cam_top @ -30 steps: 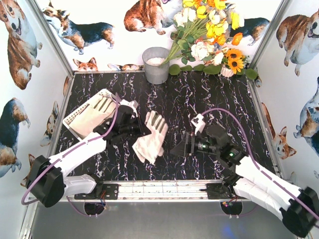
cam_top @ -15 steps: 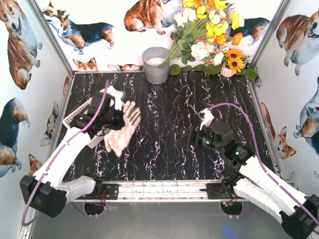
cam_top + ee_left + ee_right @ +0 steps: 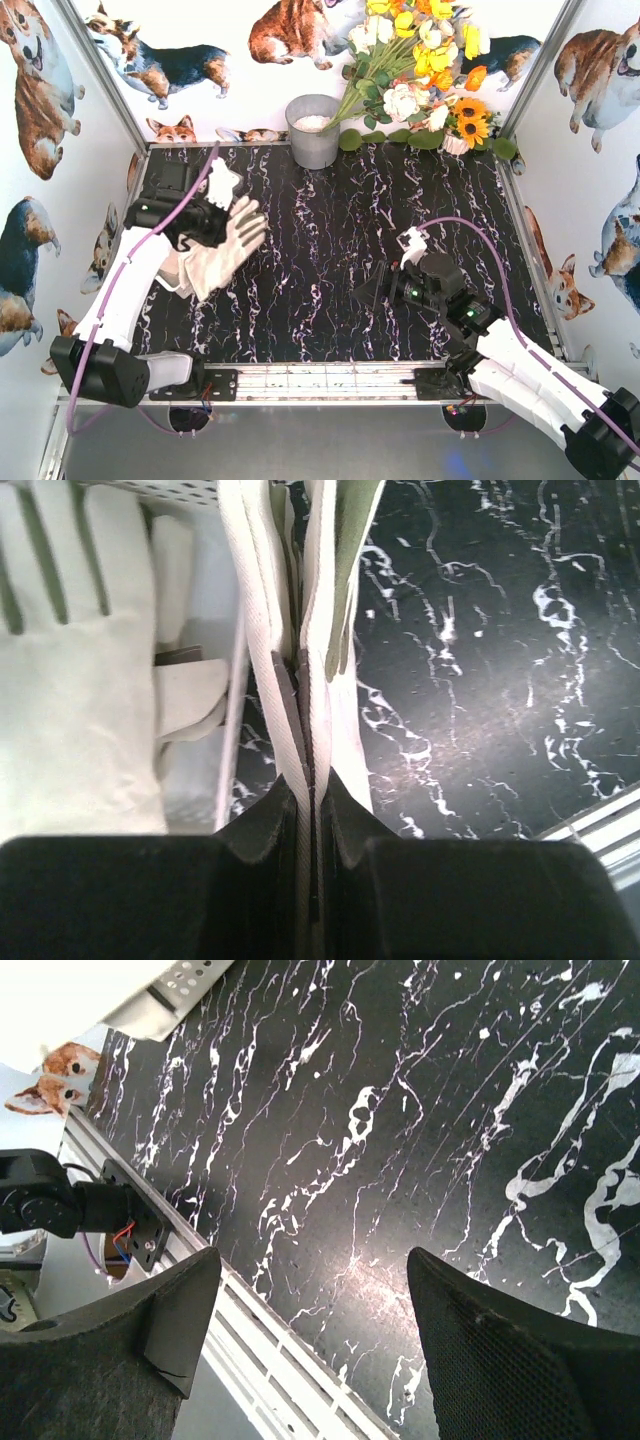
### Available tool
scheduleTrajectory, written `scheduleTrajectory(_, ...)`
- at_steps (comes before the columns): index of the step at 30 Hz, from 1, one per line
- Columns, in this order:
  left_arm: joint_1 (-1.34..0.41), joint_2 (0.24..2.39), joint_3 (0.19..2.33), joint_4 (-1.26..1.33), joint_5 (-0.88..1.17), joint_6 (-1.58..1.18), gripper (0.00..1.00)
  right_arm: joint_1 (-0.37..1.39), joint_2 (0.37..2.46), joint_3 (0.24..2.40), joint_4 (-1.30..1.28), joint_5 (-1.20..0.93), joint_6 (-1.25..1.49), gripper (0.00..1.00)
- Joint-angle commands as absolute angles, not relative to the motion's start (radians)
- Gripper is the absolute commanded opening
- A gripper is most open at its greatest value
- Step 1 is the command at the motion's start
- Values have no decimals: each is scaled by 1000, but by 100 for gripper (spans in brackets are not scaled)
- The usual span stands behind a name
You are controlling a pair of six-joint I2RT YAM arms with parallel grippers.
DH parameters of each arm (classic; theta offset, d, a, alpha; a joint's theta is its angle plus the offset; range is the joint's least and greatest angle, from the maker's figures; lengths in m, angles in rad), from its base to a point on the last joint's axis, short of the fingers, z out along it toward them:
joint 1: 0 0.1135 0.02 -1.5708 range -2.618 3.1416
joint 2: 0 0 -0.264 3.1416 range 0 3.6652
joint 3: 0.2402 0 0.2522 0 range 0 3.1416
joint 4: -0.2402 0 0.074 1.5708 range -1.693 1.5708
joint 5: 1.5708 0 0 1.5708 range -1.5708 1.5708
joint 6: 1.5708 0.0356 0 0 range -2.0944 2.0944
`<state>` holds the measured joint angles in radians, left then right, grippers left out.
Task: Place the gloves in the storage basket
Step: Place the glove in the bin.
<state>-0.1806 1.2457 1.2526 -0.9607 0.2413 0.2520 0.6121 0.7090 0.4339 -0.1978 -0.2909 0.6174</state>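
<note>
Lying at the far left of the black marbled table [image 3: 330, 210], the storage basket [image 3: 232, 700] is mostly hidden under the left arm in the top view. The left wrist view shows its white wall and one cream-white glove [image 3: 70, 710] resting flat inside it, fingers pointing away from the camera, with grey-olive strips between them. Just right of that wall, the left gripper [image 3: 312, 792] is clenched on a second glove [image 3: 320, 600]. Its dark fingers press the fabric into a thin vertical fold with an olive patch along the right side. I cannot tell whether this fold is one glove or two layered together. From above, this held glove [image 3: 228, 245] hangs from the left gripper [image 3: 205, 225] with its fingers spread toward the right, over the basket's right edge and the bare table beside it. Whether it touches the basket I cannot tell. Farther right, a grey metal bucket [image 3: 313, 130] stands against the far wall. Near the front right, the right gripper [image 3: 368, 290] hovers low over the marble with nothing in it, its jaws spread wide apart [image 3: 310, 1330]. Yellow and white flowers [image 3: 420, 70] fill the far right corner.
</note>
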Motion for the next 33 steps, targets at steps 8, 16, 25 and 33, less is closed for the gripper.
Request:
scheduleTrajectory(8, 46, 1311, 1371, -949, 364, 359, 0, 609, 622, 439, -218, -246, 568, 77)
scheduleTrajectory(16, 173, 1372, 1406, -895, 542, 327, 0, 608, 596, 428, -247, -239, 550, 77)
scheduleTrajectory(25, 255, 1426, 1341, -755, 641, 255, 0, 609, 581, 420, -253, -235, 552, 77)
scheduleTrajectory(33, 293, 1450, 1268, -656, 579, 237, 0, 609, 578, 420, -259, -238, 552, 77)
